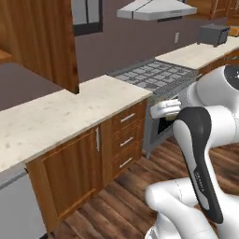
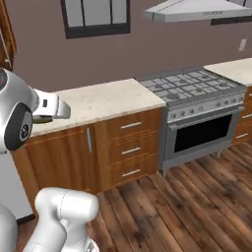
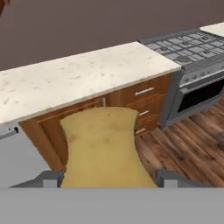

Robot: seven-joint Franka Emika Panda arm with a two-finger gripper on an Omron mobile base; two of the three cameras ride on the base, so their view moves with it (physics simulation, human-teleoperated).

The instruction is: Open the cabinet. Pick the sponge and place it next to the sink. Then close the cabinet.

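The sponge (image 3: 104, 146), a yellowish-olive block, sits between my fingertips (image 3: 43, 178) in the hand view, and my gripper (image 3: 107, 179) is shut on it. It hangs in the air in front of the lower cabinets, short of the pale stone counter (image 3: 78, 81). The white hand (image 1: 164, 108) is level with the counter's front edge in the left base view. The cabinet (image 1: 44, 39), reddish-brown wood, hangs at the upper left with its door swung out over the counter. A strip of lighter shelf (image 1: 3, 56) shows behind it.
A gas stove (image 1: 156, 74) with its oven (image 2: 206, 135) stands right of the counter, under a range hood (image 1: 151, 9). Lower drawers (image 1: 127, 137) run under the counter. A dishwasher front (image 1: 14, 205) is at the far left, a toaster (image 1: 214, 33) at the far right.
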